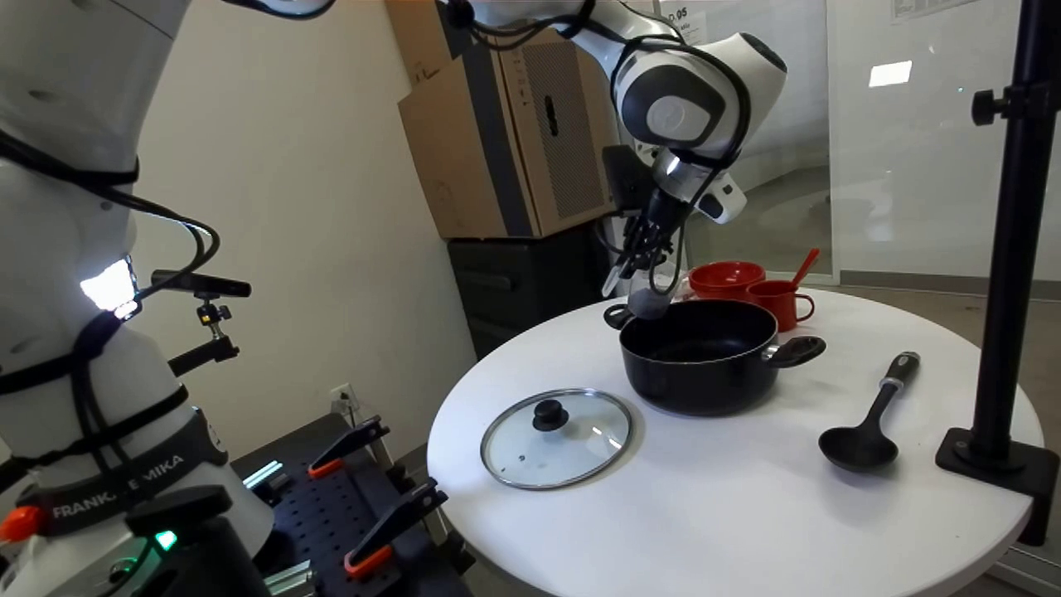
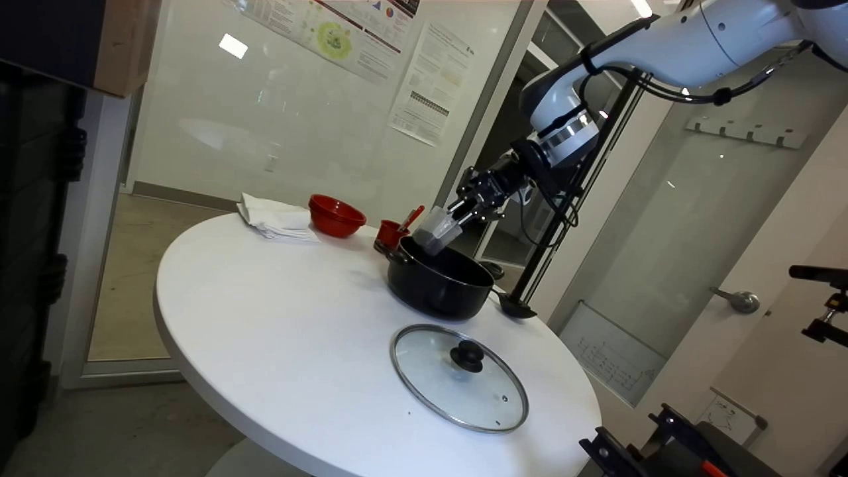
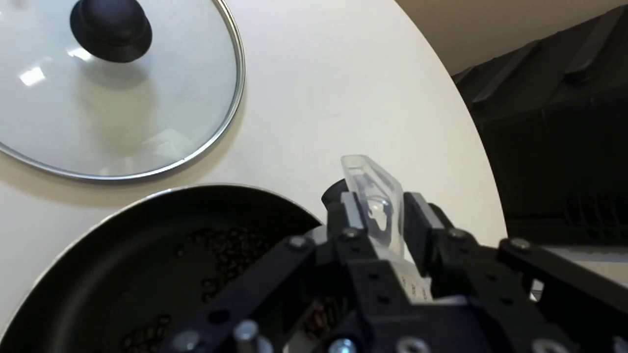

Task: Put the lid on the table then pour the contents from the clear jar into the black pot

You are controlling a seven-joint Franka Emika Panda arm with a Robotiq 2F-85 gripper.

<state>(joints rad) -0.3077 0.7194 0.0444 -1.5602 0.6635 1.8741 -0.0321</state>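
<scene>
The lid, clear glass with a dark knob, lies knob up on the white table (image 1: pixel 704 497); it shows in both exterior views (image 1: pixel 557 439) (image 2: pixel 459 379) and the wrist view (image 3: pixel 186 98). Beside it stands the black pot (image 1: pixel 700 385) (image 2: pixel 440 295). Dark beans (image 3: pixel 235 252) cover part of the pot's floor in the wrist view. My gripper (image 3: pixel 377 211) is shut on the handle of the clear jar (image 3: pixel 375 196). In both exterior views the jar (image 1: pixel 648 300) (image 2: pixel 434 228) is tilted over the pot's rim. My gripper's arm parts hide most of the jar's body in the wrist view.
Near the pot stand a red bowl (image 1: pixel 726 280) and a red mug (image 1: pixel 775 303) with a red handle sticking out. A black ladle (image 1: pixel 862 444) lies near a black pole (image 1: pixel 999 290) at the table's edge. White cloths (image 2: pixel 275 217) lie beside the bowl.
</scene>
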